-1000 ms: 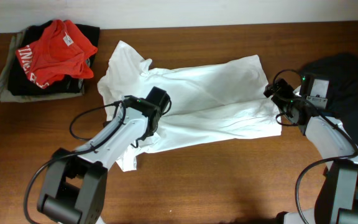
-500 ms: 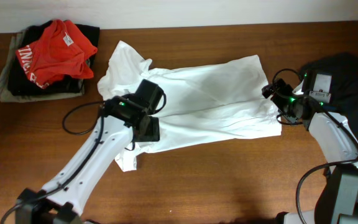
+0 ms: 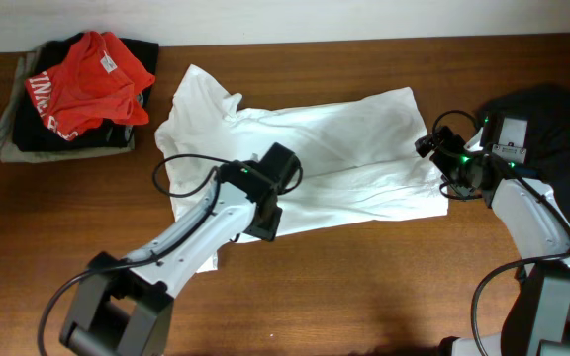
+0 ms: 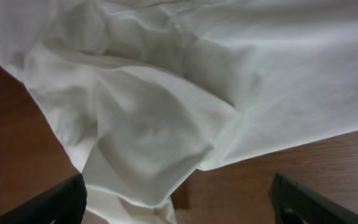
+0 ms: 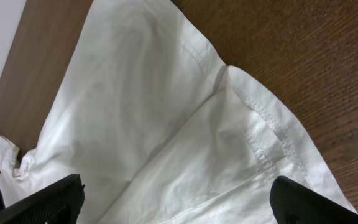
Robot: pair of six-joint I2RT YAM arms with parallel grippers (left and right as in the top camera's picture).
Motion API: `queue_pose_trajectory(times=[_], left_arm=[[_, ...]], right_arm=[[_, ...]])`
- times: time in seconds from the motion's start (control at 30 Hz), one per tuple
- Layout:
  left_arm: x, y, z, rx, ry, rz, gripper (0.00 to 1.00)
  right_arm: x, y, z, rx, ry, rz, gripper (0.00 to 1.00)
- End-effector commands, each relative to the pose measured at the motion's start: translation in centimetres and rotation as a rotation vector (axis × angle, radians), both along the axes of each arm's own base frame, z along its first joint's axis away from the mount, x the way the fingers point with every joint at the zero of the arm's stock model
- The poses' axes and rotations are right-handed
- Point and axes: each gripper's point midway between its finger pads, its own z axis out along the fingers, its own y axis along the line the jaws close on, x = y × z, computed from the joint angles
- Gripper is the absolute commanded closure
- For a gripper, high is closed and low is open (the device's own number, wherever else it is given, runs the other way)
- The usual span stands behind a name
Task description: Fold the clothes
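Plainly, the left gripper (image 4: 179,190) is released. Its jaws stand wide apart at the two lower corners of the left wrist view, with nothing clamped between them. Under it lie rumpled folds of the one white T-shirt (image 3: 354,148), whose loose edge meets the bare wood of the table (image 3: 384,287). Whether the jaws touch the cloth cannot be told. From overhead, this gripper sits over the shirt's lower left part, close to its near edge. The white left arm (image 3: 186,232) runs back from there toward the table's front.

The right gripper (image 5: 178,190), the second of the two, is likewise spread wide and holds nothing. Its wrist view looks down on the shirt's stitched hem (image 5: 266,124), where two layers overlap, with brown table beyond. From overhead it hovers at the shirt's right edge, just beside that hem.

The T-shirt lies spread but creased across the middle of the table, not folded. One sleeve is bunched at its upper left, and a narrow flap trails at its lower left.

Well apart, at the table's upper left corner, rests one stack of three folded pieces. A red garment (image 3: 92,74) with white lettering is on top, a black garment (image 3: 26,131) lies beneath it, and a grey-olive garment (image 3: 1,140) is at the bottom. At the right edge lies one black T-shirt (image 3: 552,114), behind the right arm (image 3: 532,213).
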Motion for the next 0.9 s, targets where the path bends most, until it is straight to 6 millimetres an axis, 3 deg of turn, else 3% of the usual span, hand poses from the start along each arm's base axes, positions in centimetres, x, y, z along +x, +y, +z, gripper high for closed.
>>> queue_pose_trajectory(times=[0.0,0.43,0.57,0.87], left_arm=[[0.2,-0.2,-0.4,0.075,-0.004,-0.115,0.07],[-0.3,-0.5,-4.1,0.171,0.065,-0.150,0.05],[0.1,-0.6,-4.2,0.168,0.048,-0.133,0.06],[0.7,-0.5,-4.1,0.176,0.018,-0.128,0.28]], right_arm=[[0.5,0.3,1.5,-0.003,-0.041,0.014,0.01],[0.4,0.3,1.5,-0.003,-0.038,0.014,0.01],[0.4,0.3,1.5,-0.005,-0.039,0.017,0.01],[0.4,0.2,1.4,-0.010,-0.037,0.017,0.01]])
